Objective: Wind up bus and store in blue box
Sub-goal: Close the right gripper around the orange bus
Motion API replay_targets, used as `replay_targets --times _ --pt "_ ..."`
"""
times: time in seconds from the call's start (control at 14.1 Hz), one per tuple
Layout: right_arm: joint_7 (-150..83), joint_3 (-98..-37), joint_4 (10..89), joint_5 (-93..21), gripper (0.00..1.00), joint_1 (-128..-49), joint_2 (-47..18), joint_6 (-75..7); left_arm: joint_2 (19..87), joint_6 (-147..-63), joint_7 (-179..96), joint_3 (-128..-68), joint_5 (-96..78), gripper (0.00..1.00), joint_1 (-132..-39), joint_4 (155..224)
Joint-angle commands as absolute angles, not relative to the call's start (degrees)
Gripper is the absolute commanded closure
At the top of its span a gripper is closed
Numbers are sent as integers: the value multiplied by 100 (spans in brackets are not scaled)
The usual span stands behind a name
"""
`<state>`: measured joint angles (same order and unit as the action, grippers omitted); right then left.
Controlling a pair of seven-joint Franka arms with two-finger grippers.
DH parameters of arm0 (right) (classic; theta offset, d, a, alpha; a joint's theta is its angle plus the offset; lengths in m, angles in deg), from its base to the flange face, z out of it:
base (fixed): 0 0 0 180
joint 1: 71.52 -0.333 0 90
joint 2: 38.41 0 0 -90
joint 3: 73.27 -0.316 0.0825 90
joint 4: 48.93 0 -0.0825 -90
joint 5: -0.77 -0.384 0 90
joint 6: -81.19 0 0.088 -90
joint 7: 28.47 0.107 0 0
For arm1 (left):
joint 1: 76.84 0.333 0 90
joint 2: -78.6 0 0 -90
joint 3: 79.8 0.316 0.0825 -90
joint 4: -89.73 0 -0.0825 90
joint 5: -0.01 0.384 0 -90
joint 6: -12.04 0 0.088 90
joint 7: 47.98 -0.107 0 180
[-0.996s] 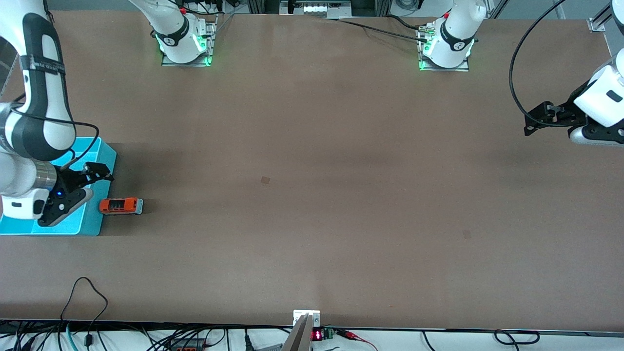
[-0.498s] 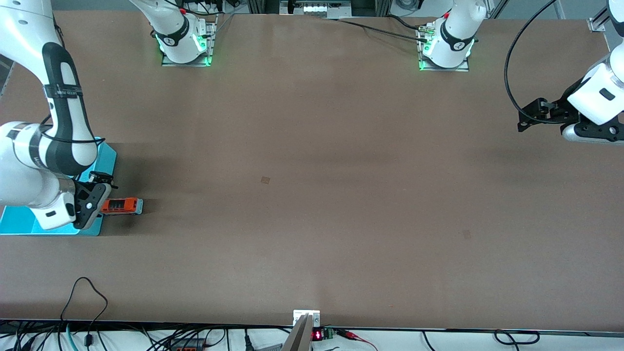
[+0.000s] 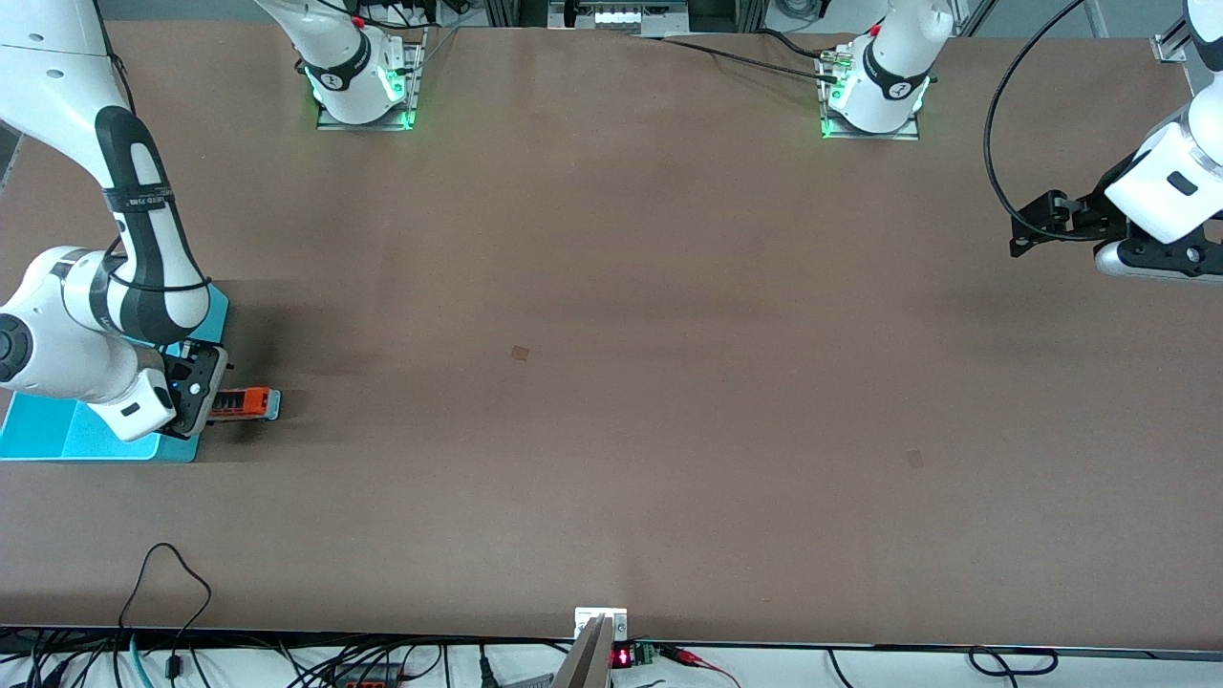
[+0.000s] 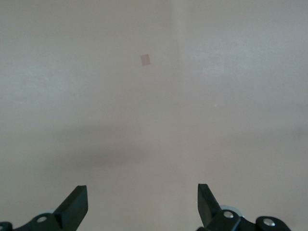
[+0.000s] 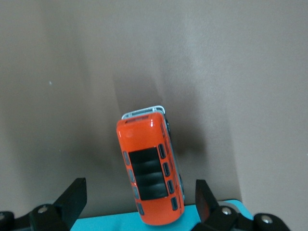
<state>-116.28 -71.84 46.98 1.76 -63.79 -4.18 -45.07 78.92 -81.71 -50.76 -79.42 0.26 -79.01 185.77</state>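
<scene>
The orange-red bus (image 3: 246,403) stands on its wheels on the table right beside the blue box (image 3: 57,438), at the right arm's end. My right gripper (image 3: 203,394) hangs over the box's edge and the bus's rear end. In the right wrist view the right gripper (image 5: 139,193) is open, one finger on each side of the bus (image 5: 150,173), not touching it, with the box's rim (image 5: 106,224) under it. My left gripper (image 3: 1030,229) is open and empty above the table at the left arm's end; the left wrist view (image 4: 142,196) shows only bare table.
A small square patch (image 3: 520,353) marks the brown tabletop near its middle. The two arm bases (image 3: 363,86) (image 3: 874,96) stand along the table edge farthest from the front camera. Cables hang off the nearest edge.
My right gripper has moved from over the box to the bus's rear end and turned to point down at it. My left gripper has drifted slightly. The bus has not moved.
</scene>
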Motion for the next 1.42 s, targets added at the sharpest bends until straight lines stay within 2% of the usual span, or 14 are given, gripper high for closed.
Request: replay_targets --times 0.0,0.78,0.85,0.92,1.0,1.07,1.14,1.21,1.35 --pt "-11916 -7345 5020 262 0 -6212 -448 -5027 7930 -8051 -5080 -7884 -60 0 -7956 18509" --pt "-12067 -7459 5171 262 0 -6151 -105 -5838 7930 -8042 -5088 -7893 -60 0 -7965 18509" --pt "-12075 -7459 5162 262 11 -6151 -105 -5855 7930 -8034 -5080 -7893 -51 0 -7965 18500" --pt "-12075 -7468 5162 262 35 -6168 -105 -5864 7930 -8034 -5071 -7919 -51 0 -7974 18500" --pt "-12058 -7468 5162 253 63 -6151 -105 -5890 7930 -8034 -5045 -8006 -43 0 -7965 18500" --pt "-12049 -7468 5162 262 84 -6133 -114 -5969 7930 -8034 -5027 -8042 -34 0 -7956 18500" --pt "-12049 -7468 5162 262 95 -6133 -114 -6004 7930 -8034 -5018 -8051 -25 0 -7956 18491" --pt "-12032 -7468 5162 253 100 -6124 -114 -6022 7930 -8034 -5027 -8051 -25 0 -7956 18491" --pt "-11935 -7468 5162 218 100 -6133 -114 -6049 7930 -8025 -5027 -8051 -25 0 -7956 18491"
